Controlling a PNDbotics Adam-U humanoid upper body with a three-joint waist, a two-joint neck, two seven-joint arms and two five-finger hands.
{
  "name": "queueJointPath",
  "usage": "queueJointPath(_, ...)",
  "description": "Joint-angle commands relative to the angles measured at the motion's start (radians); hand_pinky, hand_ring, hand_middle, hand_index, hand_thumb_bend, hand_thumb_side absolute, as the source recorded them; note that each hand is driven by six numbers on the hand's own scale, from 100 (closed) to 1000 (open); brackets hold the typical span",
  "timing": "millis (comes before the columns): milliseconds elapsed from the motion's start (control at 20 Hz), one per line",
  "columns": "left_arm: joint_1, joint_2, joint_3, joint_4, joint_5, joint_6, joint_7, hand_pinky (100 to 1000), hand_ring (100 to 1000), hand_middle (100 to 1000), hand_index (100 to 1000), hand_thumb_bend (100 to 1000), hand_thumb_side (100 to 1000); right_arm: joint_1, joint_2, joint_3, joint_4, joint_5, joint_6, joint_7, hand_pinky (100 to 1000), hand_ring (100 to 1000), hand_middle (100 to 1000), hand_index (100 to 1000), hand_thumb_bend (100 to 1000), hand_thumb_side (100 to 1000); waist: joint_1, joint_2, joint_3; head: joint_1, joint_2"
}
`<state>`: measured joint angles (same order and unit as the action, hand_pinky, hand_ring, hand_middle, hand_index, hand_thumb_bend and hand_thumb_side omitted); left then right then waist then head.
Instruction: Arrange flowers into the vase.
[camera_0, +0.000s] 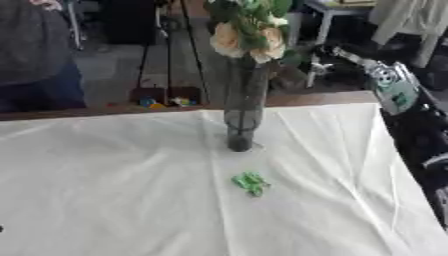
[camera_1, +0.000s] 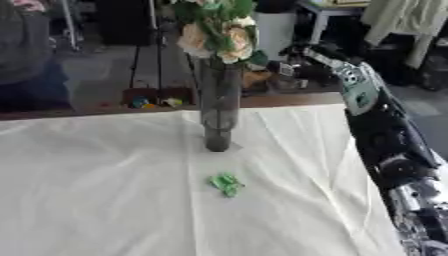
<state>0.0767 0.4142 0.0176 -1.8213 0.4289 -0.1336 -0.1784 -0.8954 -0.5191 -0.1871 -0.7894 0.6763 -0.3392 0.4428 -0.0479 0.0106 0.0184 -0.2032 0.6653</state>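
One vase (camera_0: 242, 107), already filled, with a stray green bit lying in front of it.

The flowers (camera_0: 249, 35) stand upright in the vase, blooms above its rim, so the arranging looks nearly done. A green scrap (camera_0: 250, 183) lies on the white cloth (camera_0: 105, 190) just in front of the vase. The right arm (camera_1: 385, 130) reaches past the vase's right side toward the back; its hand can be made out, and its fingers.

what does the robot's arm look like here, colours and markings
Only the right arm shows, along the right edge: mostly black, with silver joints lower down and a pale green-grey panel bearing small dark markings near its far end. Its hand looks dark with pale parts; no left arm is visible.
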Motion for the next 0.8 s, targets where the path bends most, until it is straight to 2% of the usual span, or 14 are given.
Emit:
queueJointPath(50, -0.005, 0.017, 0.013, -0.014, -0.004, -0.002, 0.002, 558, 412, 309, 584, 647, 999, -0.004, -0.055, -0.013, -0.038, -0.025, 0.000, -0.006, 1000, 962, 934, 911, 680, 890, 0.003, -0.007, -0.003, 0.003, -0.007)
queueJointPath(250, -0.005, 0.016, 0.014, -0.015, -0.004, -0.004, 0.002, 558, 412, 310, 584, 650, 998, 0.026, -0.073, -0.024, -0.070, -0.049, 0.000, -0.018, 1000, 954, 924, 904, 674, 878, 0.004, -0.007, -0.004, 0.007, -0.009)
queueJointPath(300, -0.006, 0.017, 0.014, -0.016, -0.003, -0.004, 0.002, 558, 412, 310, 584, 658, 1000, 0.035, -0.078, -0.028, -0.079, -0.054, 0.001, -0.025, 1000, 951, 923, 901, 621, 874, 0.004, -0.006, -0.004, 0.007, -0.008)
queueJointPath(350, -0.006, 0.017, 0.014, -0.016, -0.003, -0.005, 0.002, 558, 412, 310, 584, 653, 997, 0.045, -0.082, -0.032, -0.088, -0.060, 0.002, -0.034, 1000, 950, 920, 899, 667, 878, 0.004, -0.006, -0.004, 0.009, -0.008)
queueJointPath(400, -0.006, 0.016, 0.015, -0.016, -0.003, -0.006, 0.003, 558, 412, 310, 584, 654, 997, 0.056, -0.088, -0.036, -0.099, -0.067, 0.003, -0.042, 1000, 949, 919, 899, 664, 878, 0.004, -0.006, -0.004, 0.012, -0.009)
queueJointPath(450, -0.005, 0.016, 0.016, -0.016, -0.003, -0.006, 0.004, 558, 412, 310, 584, 654, 998, 0.068, -0.093, -0.040, -0.110, -0.074, 0.004, -0.049, 997, 947, 918, 897, 777, 822, 0.004, -0.005, -0.005, 0.013, -0.009)
queueJointPath(500, -0.005, 0.016, 0.016, -0.015, -0.003, -0.006, 0.004, 559, 412, 310, 584, 655, 998, 0.078, -0.098, -0.043, -0.118, -0.079, 0.007, -0.052, 996, 947, 917, 896, 794, 816, 0.003, -0.006, -0.005, 0.013, -0.007)
queueJointPath(800, -0.007, 0.015, 0.015, -0.015, -0.002, -0.006, 0.002, 559, 411, 311, 585, 660, 998, 0.133, -0.117, -0.065, -0.158, -0.122, 0.021, -0.060, 986, 940, 909, 887, 785, 810, 0.002, -0.006, -0.006, 0.019, -0.008)
